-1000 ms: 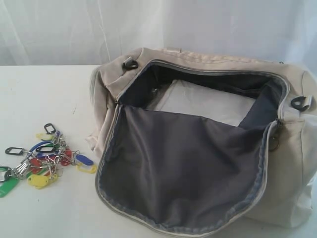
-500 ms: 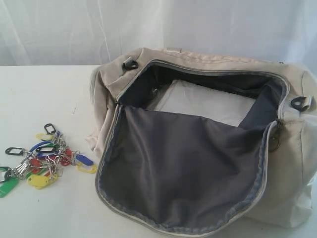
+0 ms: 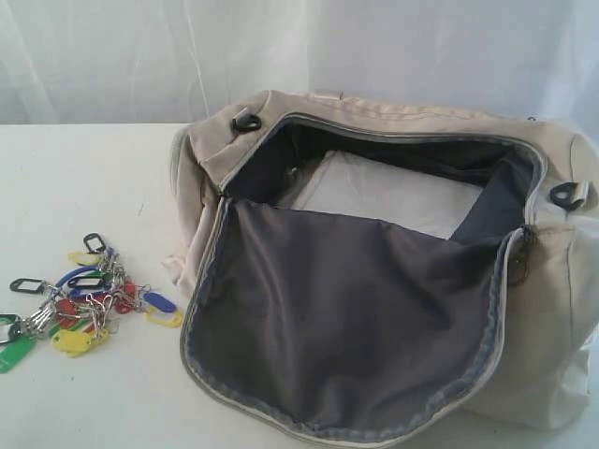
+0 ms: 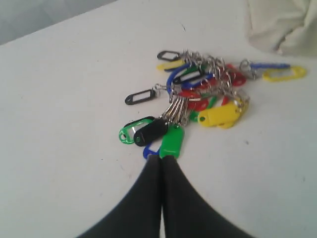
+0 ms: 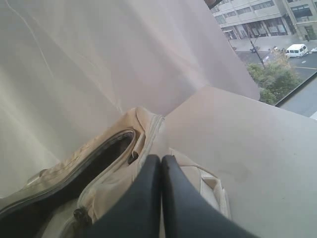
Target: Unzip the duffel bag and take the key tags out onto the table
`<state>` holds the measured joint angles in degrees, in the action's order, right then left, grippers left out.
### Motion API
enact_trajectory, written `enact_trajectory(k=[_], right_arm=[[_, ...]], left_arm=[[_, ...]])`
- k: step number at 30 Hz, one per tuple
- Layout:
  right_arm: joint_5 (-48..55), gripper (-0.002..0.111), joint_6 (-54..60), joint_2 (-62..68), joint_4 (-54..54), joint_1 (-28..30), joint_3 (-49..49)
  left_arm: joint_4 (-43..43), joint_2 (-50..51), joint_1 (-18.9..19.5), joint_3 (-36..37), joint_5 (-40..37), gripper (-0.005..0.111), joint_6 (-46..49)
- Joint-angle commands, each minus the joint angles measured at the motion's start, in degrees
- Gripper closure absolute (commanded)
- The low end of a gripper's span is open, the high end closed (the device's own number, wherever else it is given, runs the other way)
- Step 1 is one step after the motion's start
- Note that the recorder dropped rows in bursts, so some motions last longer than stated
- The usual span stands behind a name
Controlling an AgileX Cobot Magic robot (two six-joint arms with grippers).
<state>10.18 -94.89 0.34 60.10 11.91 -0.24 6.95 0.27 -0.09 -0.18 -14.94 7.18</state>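
Exterior view shows the duffel bag (image 3: 562,309) lying on the white counter (image 3: 75,178). Its main zipper (image 3: 402,134) is undone and the top flap is folded forward, so the dark grey lining (image 3: 346,318) faces up. A pale panel (image 3: 384,192) shows at the bottom of the opening. The key tags (image 3: 89,299) lie on the counter to the left of the bag, near it but apart from it. They form a loose bunch of yellow, red, blue, green and black tags joined by metal rings. A white curtain (image 3: 374,47) hangs behind the counter.

In the left wrist view the left fingers (image 4: 152,173) are pressed together with nothing between them. Their tips sit just beside a green tag (image 4: 172,142) at the edge of the bunch, and I cannot tell whether they touch it. A cream corner of the bag (image 4: 282,25) shows beyond the tags.

In the right wrist view the right fingers (image 5: 151,173) are also closed and empty. They are held above one end of the bag (image 5: 114,183), over the cream fabric beside the open zipper edge. A window (image 5: 277,44) past the counter shows buildings and a street.
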Motion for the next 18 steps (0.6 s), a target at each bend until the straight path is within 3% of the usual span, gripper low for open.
enact_trajectory(k=[1, 3, 7, 18], right_arm=[[0.01, 0.108, 0.03, -0.34, -0.13, 0.10, 0.24], [0.01, 0.108, 0.03, -0.34, -0.13, 0.10, 0.24], [0.01, 0.108, 0.03, -0.34, -0.13, 0.10, 0.24], [0.01, 0.108, 0.03, -0.34, -0.13, 0.10, 0.24]], left_arm=[[-0.44, -0.27, 0.05, 0.18, -1.27, 0.107, 15.89], [-0.97, -0.27, 0.05, 0.18, -1.41, 0.107, 15.22], [-0.97, -0.27, 0.05, 0.18, -1.41, 0.107, -7.75], [-0.87, -0.27, 0.05, 0.18, -1.14, 0.107, -7.18]])
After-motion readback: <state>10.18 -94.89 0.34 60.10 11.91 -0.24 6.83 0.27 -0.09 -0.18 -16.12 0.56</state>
